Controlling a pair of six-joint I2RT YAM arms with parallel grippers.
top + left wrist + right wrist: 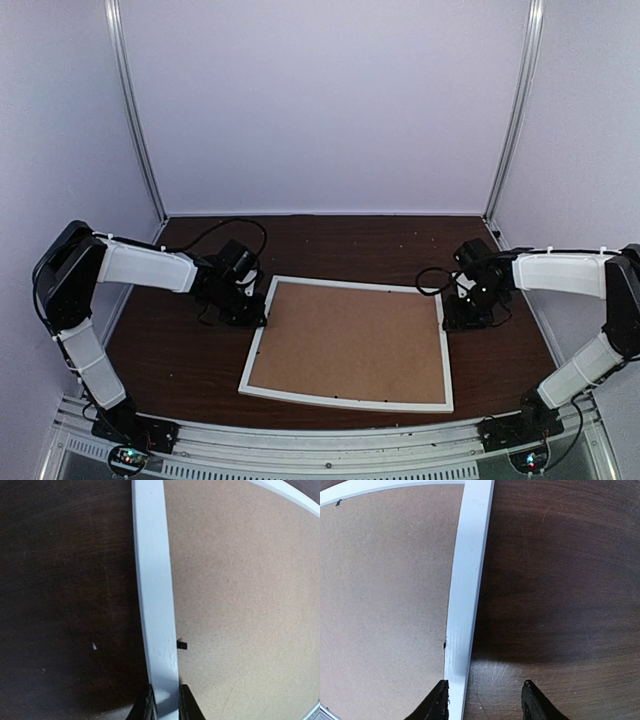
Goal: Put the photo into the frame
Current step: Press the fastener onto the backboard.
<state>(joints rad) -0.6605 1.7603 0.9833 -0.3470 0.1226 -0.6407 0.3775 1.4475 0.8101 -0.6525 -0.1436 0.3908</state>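
The white frame [345, 402] lies flat on the dark table, back side up, its brown board [350, 340] showing. The photo is out of view. My left gripper [252, 318] is at the frame's left rail; in the left wrist view the jaws [165, 705] are shut on that white rail [155, 590]. My right gripper [452, 322] is at the right rail. In the right wrist view it [485, 700] is open, one finger [437, 702] at the rail's [467, 570] inner edge, the other over bare table.
The dark wooden table [180, 350] is enclosed by pale walls at the back and both sides. A small black tab [182, 644] sits on the board beside the left rail. The arm bases stand on the near rail.
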